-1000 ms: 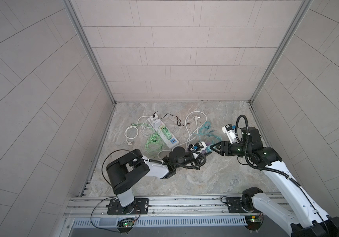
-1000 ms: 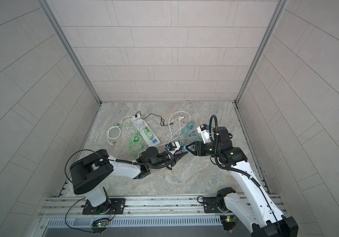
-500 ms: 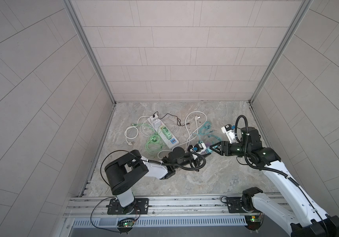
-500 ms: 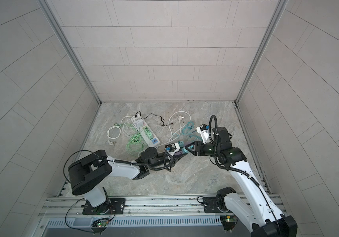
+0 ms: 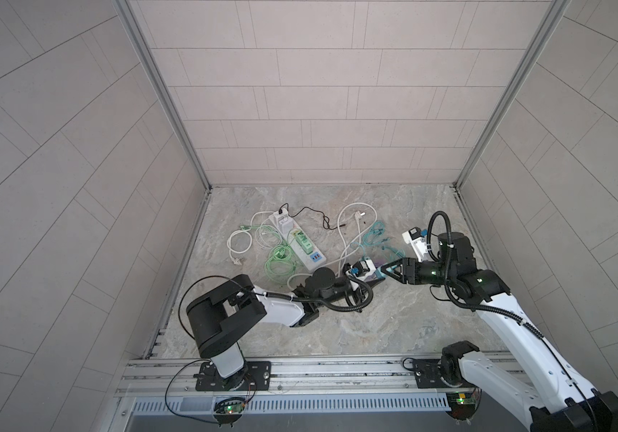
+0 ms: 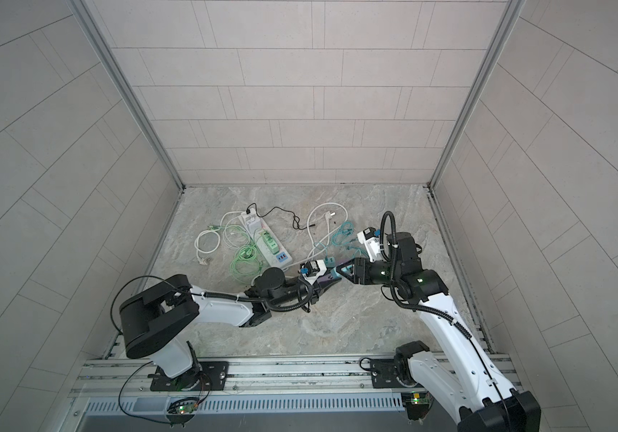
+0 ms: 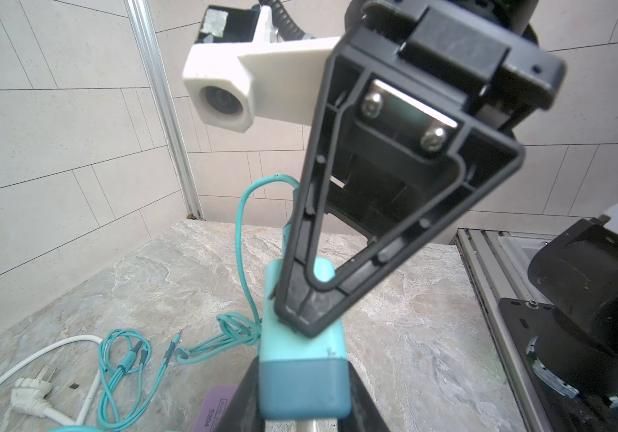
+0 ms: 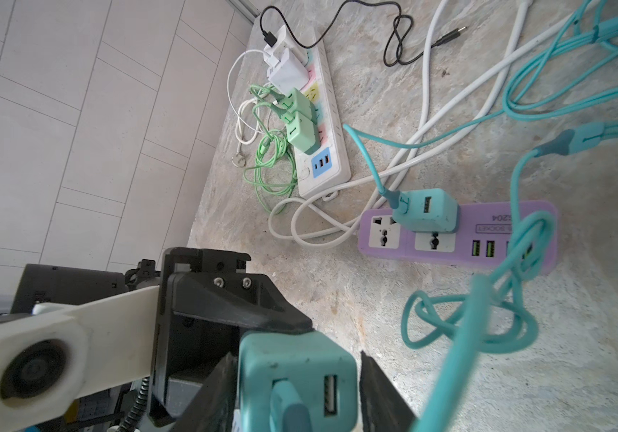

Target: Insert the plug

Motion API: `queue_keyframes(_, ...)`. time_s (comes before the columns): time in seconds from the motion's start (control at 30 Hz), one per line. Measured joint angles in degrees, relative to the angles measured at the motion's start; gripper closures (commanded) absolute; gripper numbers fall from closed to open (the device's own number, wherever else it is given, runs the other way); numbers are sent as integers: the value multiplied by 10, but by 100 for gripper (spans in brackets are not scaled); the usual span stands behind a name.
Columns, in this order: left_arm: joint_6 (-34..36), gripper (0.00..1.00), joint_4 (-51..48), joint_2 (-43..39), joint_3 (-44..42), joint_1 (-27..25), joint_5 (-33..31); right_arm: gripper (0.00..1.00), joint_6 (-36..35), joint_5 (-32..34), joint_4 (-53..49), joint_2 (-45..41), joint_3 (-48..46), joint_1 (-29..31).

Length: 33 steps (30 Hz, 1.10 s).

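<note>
One teal charger (image 8: 296, 374) spans both grasps end-to-end: left fingers (image 7: 242, 404) clamp one end, right fingers (image 8: 378, 404) flank its cable end, their grip unclear.

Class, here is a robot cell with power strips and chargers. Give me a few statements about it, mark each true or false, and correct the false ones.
1. The left gripper grips a teal cube-shaped charger. True.
2. The purple power strip has nothing plugged in. False: a second teal charger sits in it.
3. Two green chargers are plugged into the white power strip. True.
4. The black cable ends in the purple power strip. False: its free end lies loose on the marble floor.
</note>
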Motion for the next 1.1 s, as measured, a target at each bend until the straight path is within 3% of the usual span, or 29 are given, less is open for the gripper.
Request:
queue_keyframes(0.23, 0, 97, 4, 0, 0, 0, 0, 52, 9, -11, 18, 0, -11, 0)
queue_keyframes(0.37, 0, 96, 3, 0, 1, 0, 1, 61, 13, -13, 20, 0, -13, -1)
queue_keyframes(0.6, -5, 76, 3, 0, 2, -1, -8, 79, 16, -3, 17, -8, -13, -2)
queue_keyframes(0.67, -8, 74, 3, 0, 2, -1, -14, 81, 17, 5, 14, -12, -13, -1)
queue_keyframes(0.87, -21, 55, 7, 0, 3, -5, -29, 84, 17, 25, 10, -18, -12, 2)
queue_keyframes(1.1, -26, 49, 21, -1, 3, -4, -46, 87, 17, 49, 2, -12, -1, 1)
